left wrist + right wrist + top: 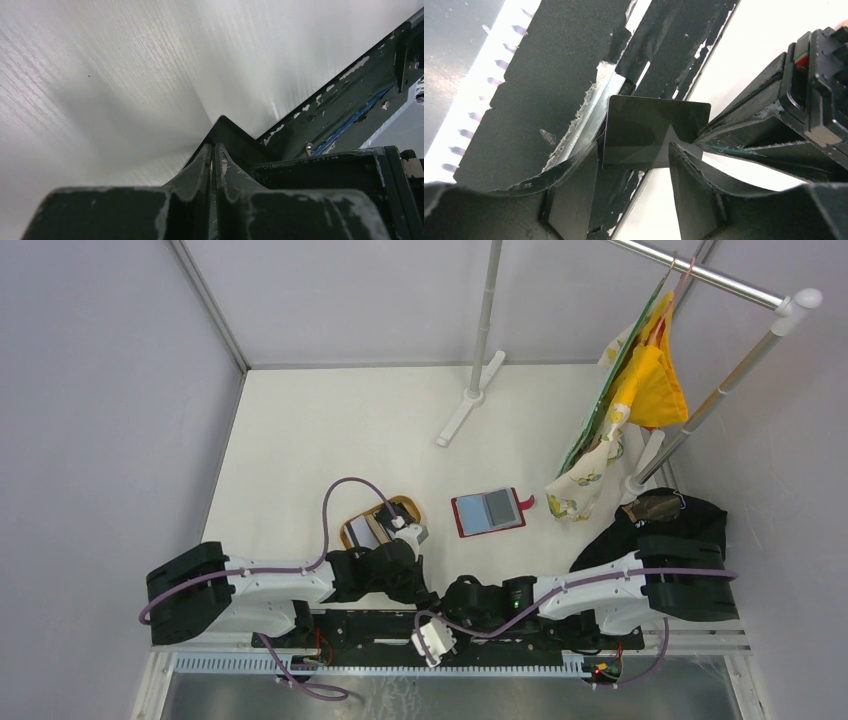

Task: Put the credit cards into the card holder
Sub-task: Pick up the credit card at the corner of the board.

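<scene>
A: Layout?
B: I see the white table [330, 430]. In the top view, an oval tan wooden tray [346, 533] sits left of centre with a pale grey-white card [361, 531] in it. The red leather-like card holder [488, 511] lies open near its right, apart.
A: Grippers?
B: My left gripper [214, 156] is pinched on a thin black rectangular card [649, 130], mid-frame in the right wrist view. My right gripper [633, 165] is spread, fingers flanking that card's lower edge, not clamping.
</scene>
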Available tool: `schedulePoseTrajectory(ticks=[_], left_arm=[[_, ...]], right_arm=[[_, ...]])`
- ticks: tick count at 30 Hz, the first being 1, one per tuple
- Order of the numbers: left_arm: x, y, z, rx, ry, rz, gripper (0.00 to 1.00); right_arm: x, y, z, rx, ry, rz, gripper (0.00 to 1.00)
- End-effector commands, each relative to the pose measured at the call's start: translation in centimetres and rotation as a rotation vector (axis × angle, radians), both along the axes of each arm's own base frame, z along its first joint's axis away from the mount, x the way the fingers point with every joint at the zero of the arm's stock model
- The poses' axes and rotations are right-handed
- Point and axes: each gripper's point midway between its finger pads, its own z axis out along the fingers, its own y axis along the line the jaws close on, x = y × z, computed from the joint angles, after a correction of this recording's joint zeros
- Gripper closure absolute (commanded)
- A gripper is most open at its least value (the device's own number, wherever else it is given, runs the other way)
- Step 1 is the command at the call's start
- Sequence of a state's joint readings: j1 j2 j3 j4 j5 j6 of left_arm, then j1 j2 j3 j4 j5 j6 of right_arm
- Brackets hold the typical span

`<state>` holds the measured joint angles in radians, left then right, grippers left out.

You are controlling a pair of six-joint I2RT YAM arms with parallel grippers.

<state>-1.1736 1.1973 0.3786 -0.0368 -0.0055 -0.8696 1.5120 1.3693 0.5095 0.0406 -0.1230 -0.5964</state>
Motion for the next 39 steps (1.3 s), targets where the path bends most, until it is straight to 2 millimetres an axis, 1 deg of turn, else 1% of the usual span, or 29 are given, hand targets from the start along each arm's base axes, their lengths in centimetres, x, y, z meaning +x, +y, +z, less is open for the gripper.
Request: schedulePoseTrajectory(ticks=[1,9,13,16,20,27,31,39], left_arm=[[-0.4,0.6,-0.9,0.032,0.013,-0.020,0.88],[-0.8,0.4,-1.1,0.019,0.032,-0.034,0.88],[-1.0,0.5,-1.4,0.027,0.040,-0.036,0.89],[-0.9,0.6,-1.2,0.026,0.036,-0.029,0.89],[-0.6,0.6,-0.7,0.021,0.023,-0.019,0.89],[-0.5,0.4,0.0,0.008,0.014,-0.019,0.89],[-0.5,0.2,-0.1,0.007,0.016,-0.021,0.89],[-0.6,0.0,-0.4,0.008,0.022,-0.030,0.89]], right_arm=[[0.4,0.8,0.0,0.004,-0.046,-0.027,0.41],[0.8,1.1,0.3,0.009,-0.057,-0.065,0.52],[1.0,1.3,1.0,0.025,-0.058,-0.078,0.59],[1.4,1.4,1.5,0.039,-0.074,-0.098,0.64],[1.6,1.6,2.1,0.053,-0.079,-0.106,0.68],[1.1,2.1,2.6,0.063,-0.036,-0.122,0.71],[1.1,2.5,2.8,0.067,-0.013,-0.152,0.72],[1.0,2.7,2.4,0.058,0.025,-0.199,0.72]])
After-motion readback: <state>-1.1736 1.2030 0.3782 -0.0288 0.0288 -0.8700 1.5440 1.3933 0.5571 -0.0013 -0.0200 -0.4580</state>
